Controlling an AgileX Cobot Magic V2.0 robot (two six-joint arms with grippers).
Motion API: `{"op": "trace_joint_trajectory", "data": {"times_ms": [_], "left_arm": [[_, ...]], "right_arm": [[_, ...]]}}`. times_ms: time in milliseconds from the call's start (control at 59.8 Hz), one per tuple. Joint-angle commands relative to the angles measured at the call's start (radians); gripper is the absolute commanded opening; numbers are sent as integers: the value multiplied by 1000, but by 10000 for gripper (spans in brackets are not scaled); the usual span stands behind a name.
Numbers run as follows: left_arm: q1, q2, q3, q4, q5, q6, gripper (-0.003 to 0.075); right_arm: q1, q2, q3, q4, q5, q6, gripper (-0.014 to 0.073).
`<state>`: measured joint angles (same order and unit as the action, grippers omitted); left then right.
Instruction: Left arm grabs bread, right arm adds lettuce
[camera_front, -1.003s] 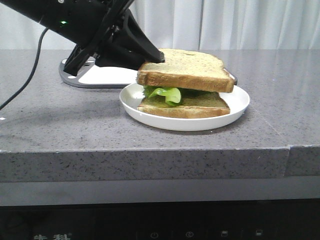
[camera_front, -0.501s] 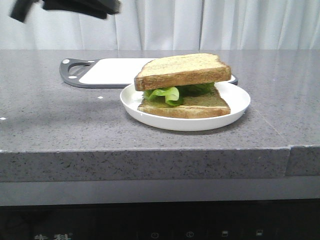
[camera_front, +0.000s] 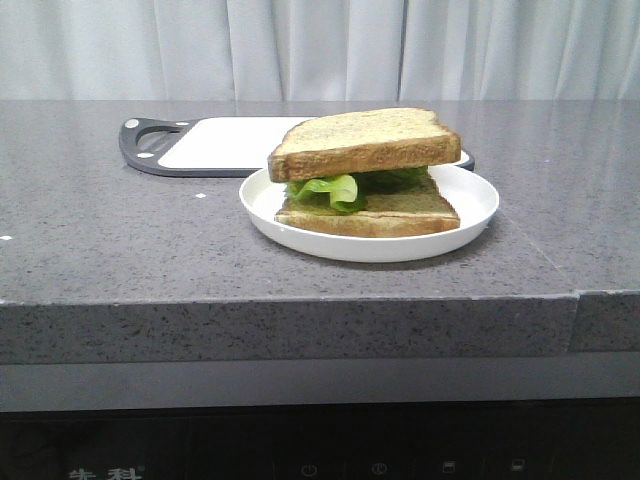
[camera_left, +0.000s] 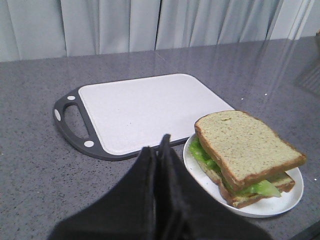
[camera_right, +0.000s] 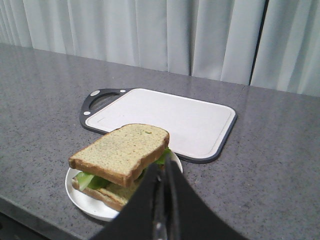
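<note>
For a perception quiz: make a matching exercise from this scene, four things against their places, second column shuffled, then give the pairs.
Things:
1. top bread slice
2. lettuce
3. plate
4. cutting board

Places:
A. behind the plate
B. under the sandwich
C. highest in the stack
D. between the two slices

Pairs: 1-C, 2-D, 3-B, 4-A

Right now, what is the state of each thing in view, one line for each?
bread: on top of the stack, tilted, released
lettuce: between the two slices, sticking out at one side
lower slice: flat on the plate
plate: holding the sandwich
cutting board: bare
left gripper: shut, holding nothing
right gripper: shut, holding nothing
</note>
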<state>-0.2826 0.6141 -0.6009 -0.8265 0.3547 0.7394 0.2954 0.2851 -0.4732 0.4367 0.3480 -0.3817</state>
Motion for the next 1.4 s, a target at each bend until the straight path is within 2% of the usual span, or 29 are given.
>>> {"op": "trace_joint_trajectory", "data": {"times_ms": [0,167,318,1019,1187,1253,1320,1387], "left_arm": [[1,-111,47,-12,-65,-1,-21],[1,-309,174,-12,-63,-6,-21],[1,-395,221,-12,-63,-6,-21],[1,-400,224,-10,-64,-6,-21],[1,-400,231,-9,-151,-11,-21],[1,-400,232,155,-169,-147,-21],[1,-408,232,459,-170,-463,-21],[2,-422,237,687,-170,-695,-21]], "right_arm": [[-6,-59,19,-2,-78,2,-61],[-6,-184,82,-3,-56,2,-61],[-6,-209,89,-3,-51,2,-61],[-6,-209,89,-2,-47,2,-61],[-6,-209,89,-2,-47,2,-61],[-6,-209,89,-2,-46,2,-61],[-6,-209,89,-2,-46,2,-61],[-6,-209,89,-2,-46,2,-61]]}}
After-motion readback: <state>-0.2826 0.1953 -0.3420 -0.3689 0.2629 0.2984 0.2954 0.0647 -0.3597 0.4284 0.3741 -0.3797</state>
